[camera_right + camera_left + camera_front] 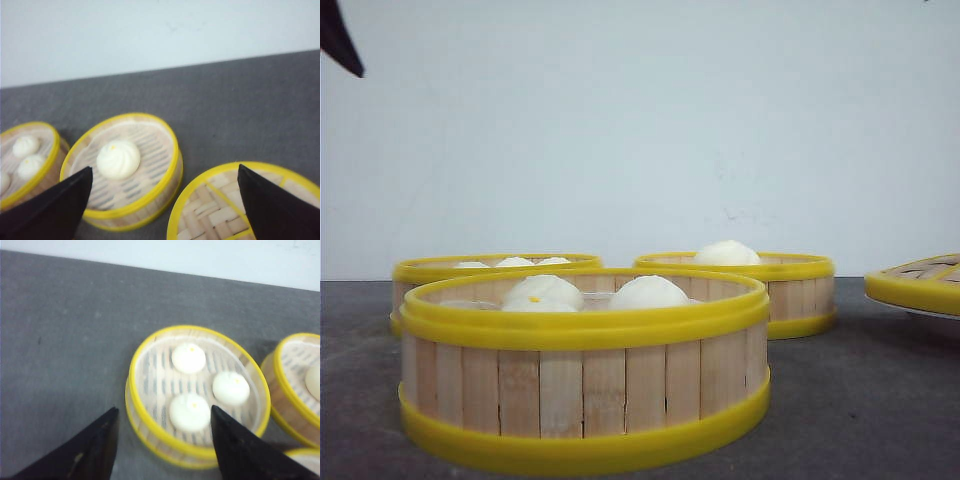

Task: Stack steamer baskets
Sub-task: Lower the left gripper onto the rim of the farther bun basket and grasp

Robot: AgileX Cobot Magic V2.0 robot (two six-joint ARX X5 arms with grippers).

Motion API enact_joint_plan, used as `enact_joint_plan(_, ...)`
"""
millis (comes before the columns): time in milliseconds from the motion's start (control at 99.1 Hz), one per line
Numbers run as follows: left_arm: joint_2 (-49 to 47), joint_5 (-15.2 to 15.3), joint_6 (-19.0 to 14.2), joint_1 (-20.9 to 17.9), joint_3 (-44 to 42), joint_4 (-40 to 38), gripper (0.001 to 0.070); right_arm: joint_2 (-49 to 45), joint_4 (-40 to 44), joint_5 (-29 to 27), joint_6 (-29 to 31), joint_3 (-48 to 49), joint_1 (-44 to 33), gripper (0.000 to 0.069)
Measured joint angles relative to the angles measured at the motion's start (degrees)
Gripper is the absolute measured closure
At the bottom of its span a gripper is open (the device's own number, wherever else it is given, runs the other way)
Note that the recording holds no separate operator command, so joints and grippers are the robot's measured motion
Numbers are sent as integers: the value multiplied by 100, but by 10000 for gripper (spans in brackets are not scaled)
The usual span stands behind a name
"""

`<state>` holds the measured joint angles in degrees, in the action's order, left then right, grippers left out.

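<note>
Three steamer baskets with pale slat walls and yellow rims stand on the grey table. The nearest basket [585, 370] holds white buns. Behind it are a back left basket [450, 268] and a back right basket [775, 285]. My left gripper [164, 409] hangs open above the near rim of the three-bun basket [197, 390], holding nothing. In the front view only one dark finger [340, 45] shows, at the top left. My right gripper [165, 167] is open and empty, above the gap between the one-bun basket [125, 165] and the woven lid [225, 200].
The flat yellow-rimmed lid [920, 280] lies at the right edge of the table. Another basket [295, 385] sits close beside the three-bun one, and a basket with buns [27, 155] is next to the one-bun basket. A pale wall backs the table.
</note>
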<state>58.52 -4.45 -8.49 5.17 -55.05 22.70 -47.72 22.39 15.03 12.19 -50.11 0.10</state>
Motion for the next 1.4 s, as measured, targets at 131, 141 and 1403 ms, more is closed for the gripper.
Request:
enact_joint_plan(131,1117,26,52,0,-1012,361,363,-181,4,0,-2,0,153,113)
enact_joint_plan(141,1209,26,57,0,-1093,404,363,-188,4,0,-2,0,164,113)
enact_joint_plan(1403,5226,428,317,-4,-2922,1117,616,-234,-39,-7,-175,0,487,136)
